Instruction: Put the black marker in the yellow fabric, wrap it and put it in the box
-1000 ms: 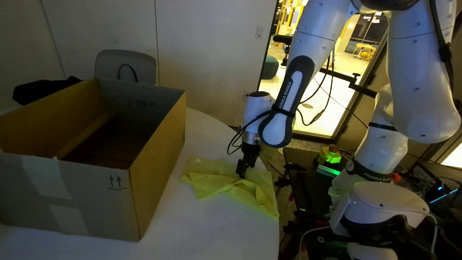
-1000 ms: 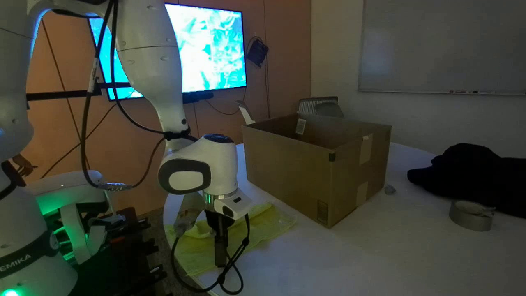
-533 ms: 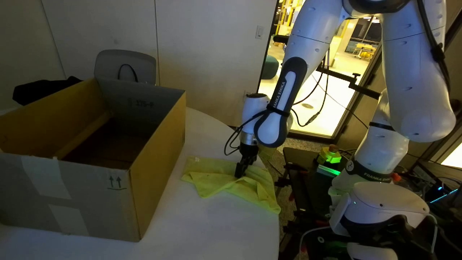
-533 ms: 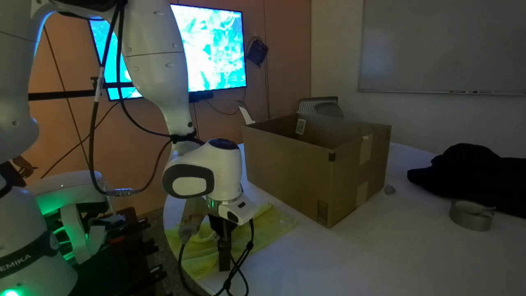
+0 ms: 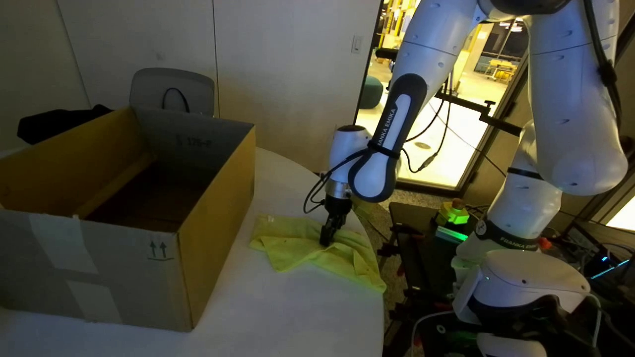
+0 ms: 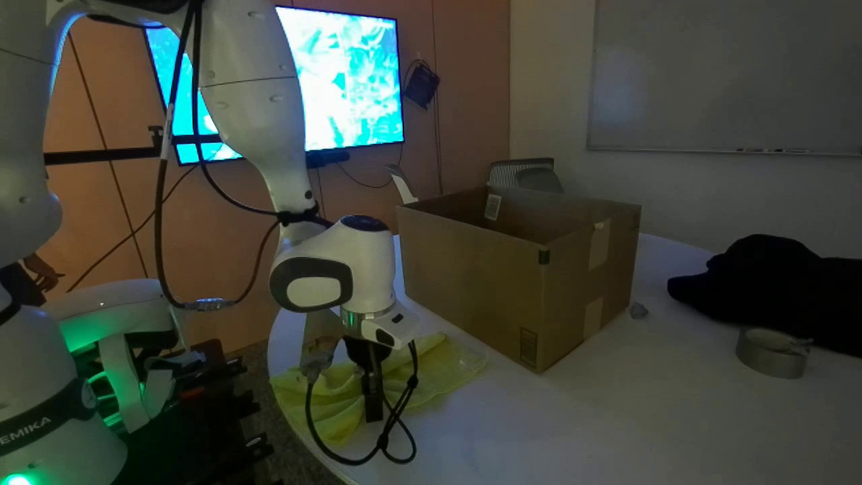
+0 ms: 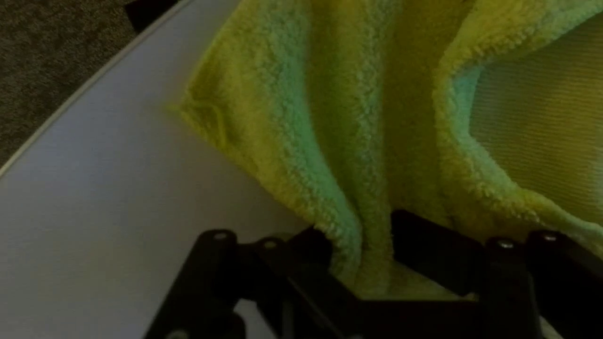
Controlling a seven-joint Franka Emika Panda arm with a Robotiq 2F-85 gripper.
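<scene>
Several soft pleats of yellow terry cloth [image 7: 372, 132] run down between the two fingers [image 7: 438, 254] of the Robotiq gripper [image 7: 362, 240] in the wrist view. The fingers stand partway together, one on each side of the gathered folds and touching them; whether they bite firmly, I cannot tell. The cloth should handle as light, limp and hard to damage, its pile giving the fingers good purchase, though it will likely sag away from any single pinch. A hold deep in the pleats, through more than one layer, looks safer than one on a thin edge. The black marker shows in none of the views; it may lie under a fold, and could slide out if only the top layer lifts. In an exterior view the cloth lies at lower centre, on the white tabletop [image 5: 287, 317], between the cardboard carton [image 5: 216, 228] at left and the tabletop's right-hand rim, the gripper pointing down onto it. In the wrist view it spreads above and right of the fingers, tabletop at left.
</scene>
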